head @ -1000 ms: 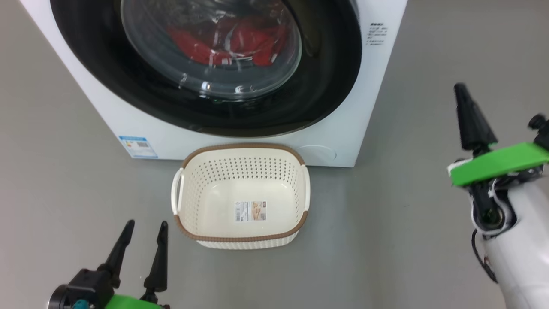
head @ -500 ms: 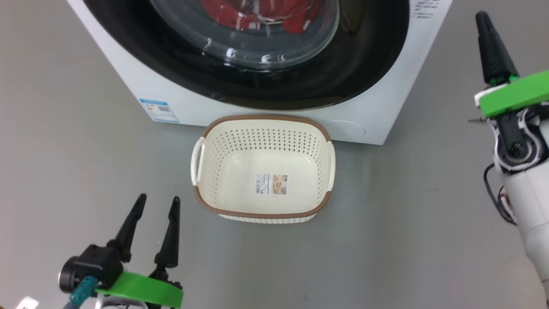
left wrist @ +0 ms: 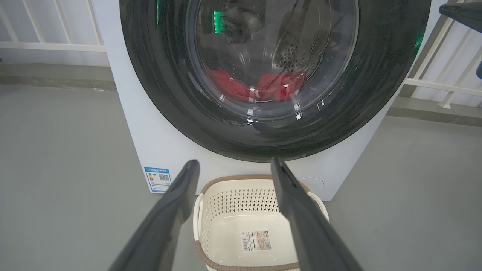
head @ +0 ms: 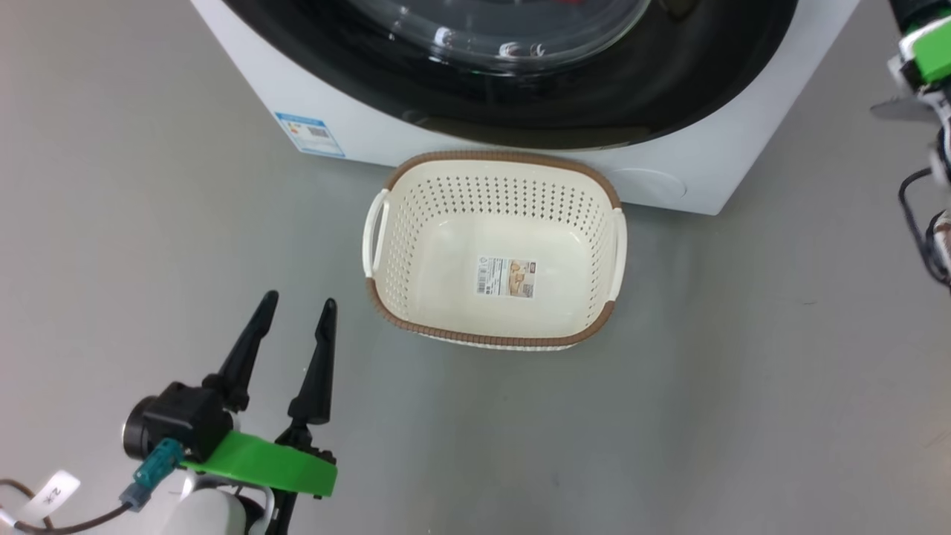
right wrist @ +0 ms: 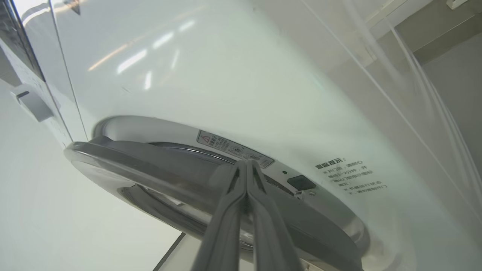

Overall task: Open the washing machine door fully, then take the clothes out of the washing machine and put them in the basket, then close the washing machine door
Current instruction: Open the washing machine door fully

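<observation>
My left hand (head: pixel 299 303) is low at the lower left of the head view, above the grey floor (head: pixel 743 386). Its two dark fingers are spread wide with nothing between them and point up the frame, just left of the basket (head: pixel 494 160). In its wrist view those fingers frame the basket and the bottom of the door (left wrist: pixel 158 94).

My right hand (right wrist: pixel 246 163) is up at the right side of the washing machine (right wrist: pixel 226 75), and only its green bracket (head: pixel 932 48) shows at the top right edge of the head view. Its fingers are pressed tight together, gripping nothing. The tips are at the seam where the door's dark rim meets the white front, just below a warning label (right wrist: pixel 235 148). I cannot tell whether they touch the rim.

The red clothes (left wrist: pixel 271 84) lie at the bottom of the drum, behind the glass. The basket stands upright on the floor just in front of the machine, under the door, with a paper label (head: pixel 506 277) on its bottom.
</observation>
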`<state>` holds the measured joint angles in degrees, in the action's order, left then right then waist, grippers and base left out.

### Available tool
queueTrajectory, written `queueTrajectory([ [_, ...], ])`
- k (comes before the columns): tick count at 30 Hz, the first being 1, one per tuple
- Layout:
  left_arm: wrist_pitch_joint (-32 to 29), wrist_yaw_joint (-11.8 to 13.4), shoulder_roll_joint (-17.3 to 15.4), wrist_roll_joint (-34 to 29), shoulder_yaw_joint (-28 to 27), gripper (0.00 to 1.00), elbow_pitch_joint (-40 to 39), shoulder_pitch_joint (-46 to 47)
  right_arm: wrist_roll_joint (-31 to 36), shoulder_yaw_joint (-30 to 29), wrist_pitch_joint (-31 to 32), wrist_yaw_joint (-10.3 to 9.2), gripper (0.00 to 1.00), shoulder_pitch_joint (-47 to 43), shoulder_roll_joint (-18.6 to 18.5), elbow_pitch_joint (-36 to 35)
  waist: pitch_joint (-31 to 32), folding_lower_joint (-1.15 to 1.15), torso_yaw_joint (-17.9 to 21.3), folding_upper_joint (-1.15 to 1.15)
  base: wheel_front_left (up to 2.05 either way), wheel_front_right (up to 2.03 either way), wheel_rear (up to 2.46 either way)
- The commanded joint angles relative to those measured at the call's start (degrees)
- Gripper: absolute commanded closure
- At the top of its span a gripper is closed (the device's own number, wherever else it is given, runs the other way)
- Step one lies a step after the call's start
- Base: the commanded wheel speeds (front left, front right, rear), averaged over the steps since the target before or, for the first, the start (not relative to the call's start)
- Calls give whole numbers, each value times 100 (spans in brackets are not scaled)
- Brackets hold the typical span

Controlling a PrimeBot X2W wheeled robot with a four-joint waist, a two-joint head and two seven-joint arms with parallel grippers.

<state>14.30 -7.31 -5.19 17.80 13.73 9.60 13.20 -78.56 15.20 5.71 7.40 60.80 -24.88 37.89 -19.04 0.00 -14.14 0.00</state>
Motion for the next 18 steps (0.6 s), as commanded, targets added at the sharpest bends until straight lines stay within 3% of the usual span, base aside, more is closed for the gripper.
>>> queueTrajectory([
  [1, 70, -18, -116, 56, -147, 0, -115, 169, -127, 53, 117, 9, 100, 177, -14, -70, -131, 0, -109, 0, 0, 0, 0],
  [18, 70, -18, -124, 199, 167, 0, -110, 481, -806, 265, 1595, 9, 100, 1114, -106, 716, -413, 0, -350, 0, 0, 0, 0],
])
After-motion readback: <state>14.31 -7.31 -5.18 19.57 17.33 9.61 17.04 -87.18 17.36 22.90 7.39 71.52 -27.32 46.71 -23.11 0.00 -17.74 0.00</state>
